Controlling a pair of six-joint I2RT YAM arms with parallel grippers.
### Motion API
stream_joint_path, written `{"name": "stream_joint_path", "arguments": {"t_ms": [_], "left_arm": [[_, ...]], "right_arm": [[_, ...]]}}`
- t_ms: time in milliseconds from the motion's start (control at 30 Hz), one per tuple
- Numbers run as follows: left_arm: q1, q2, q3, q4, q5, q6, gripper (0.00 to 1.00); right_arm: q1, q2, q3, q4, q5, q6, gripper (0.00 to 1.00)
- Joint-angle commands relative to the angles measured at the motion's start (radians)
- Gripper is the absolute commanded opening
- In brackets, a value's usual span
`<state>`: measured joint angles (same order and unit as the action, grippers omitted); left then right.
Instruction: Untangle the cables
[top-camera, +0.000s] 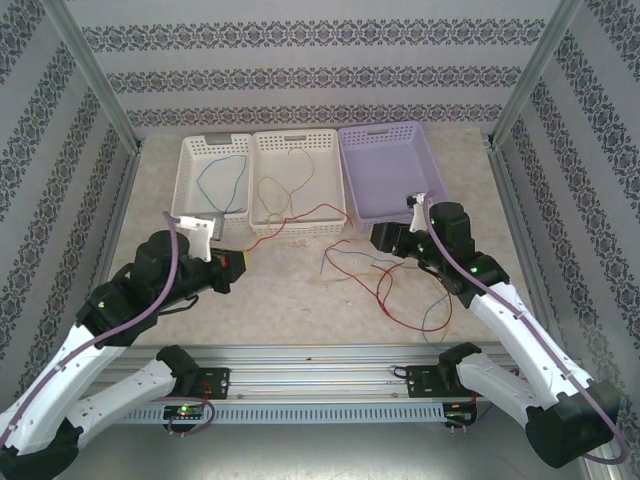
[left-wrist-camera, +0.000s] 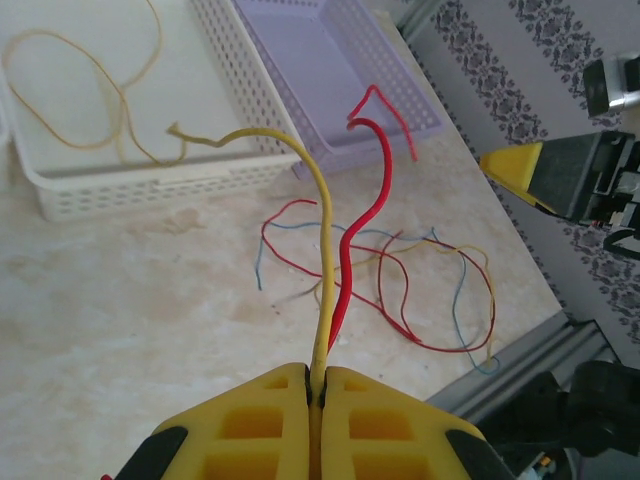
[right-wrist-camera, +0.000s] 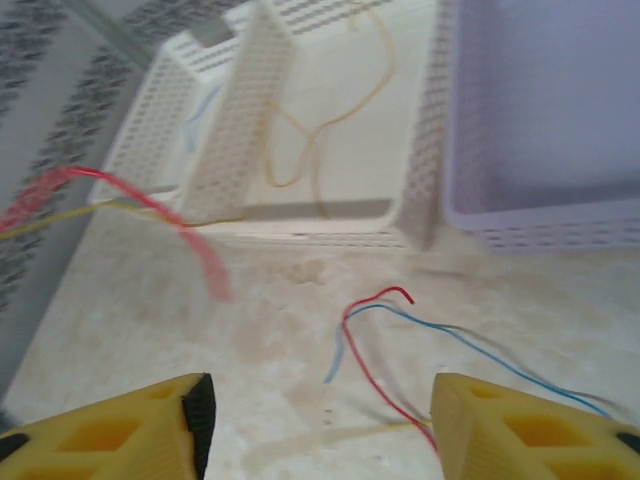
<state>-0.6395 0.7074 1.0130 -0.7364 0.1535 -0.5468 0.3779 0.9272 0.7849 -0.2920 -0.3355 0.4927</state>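
Observation:
My left gripper (left-wrist-camera: 321, 374) is shut on two cables, a yellow one (left-wrist-camera: 324, 262) and a red one (left-wrist-camera: 366, 190), which rise from its jaws above the table. In the top view this left gripper (top-camera: 233, 262) sits in front of the white baskets, and the red cable (top-camera: 300, 217) runs from it along the middle basket's front. A loose tangle of red, blue and yellow cables (top-camera: 385, 280) lies on the table. Over its left end my right gripper (right-wrist-camera: 315, 425) stands open, nothing between its fingers (right-wrist-camera: 530, 430); a red end and a blue end (right-wrist-camera: 385, 312) lie just ahead.
Three baskets stand in a row at the back: a white basket (top-camera: 190, 170) holding a blue cable, a white middle basket (top-camera: 262, 150) holding a yellow cable (left-wrist-camera: 95, 95), and a lilac basket (top-camera: 425, 150). Metal frame rails run along the table's sides and near edge.

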Motion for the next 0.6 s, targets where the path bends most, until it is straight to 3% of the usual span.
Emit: {"name": "stream_joint_path", "arguments": {"t_ms": [0,267,433,567], "left_arm": [[0.005,0.000,-0.027,0.128,0.079,-0.064,0.00],[-0.047,0.006,-0.053,0.223,0.100,-0.094,0.00],[-0.088,0.018,-0.078,0.250,0.090,-0.108,0.00],[-0.139,0.015,-0.128,0.298,0.062,-0.120,0.00]], "right_arm": [[0.061,0.019,0.046,0.102,-0.143,0.009,0.63],[0.290,0.088,0.094,0.204,-0.141,0.061,0.66],[0.351,0.138,0.112,0.211,-0.095,0.113,0.66],[0.358,0.147,0.045,0.368,-0.081,0.225,0.67]]}}
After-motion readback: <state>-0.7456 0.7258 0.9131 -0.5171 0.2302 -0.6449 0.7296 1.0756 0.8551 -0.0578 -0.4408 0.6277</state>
